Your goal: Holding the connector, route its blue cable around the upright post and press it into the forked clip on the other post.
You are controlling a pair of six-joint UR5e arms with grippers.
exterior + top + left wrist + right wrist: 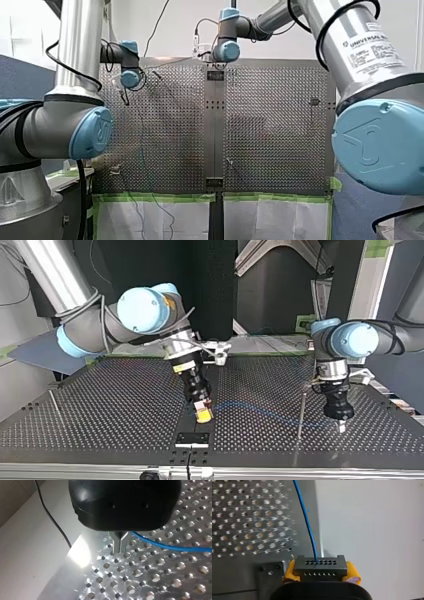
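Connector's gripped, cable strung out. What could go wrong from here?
1. One thin cable spans from the connector in my right claw past my left claw: a hard pull may tear it out.
2. The post is slender: the cable may ride over its top.

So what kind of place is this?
Likely a robotics lab test bench: perforated metal table, Universal Robots label on my right arm, my right gripper clamping a connector with blue cable.
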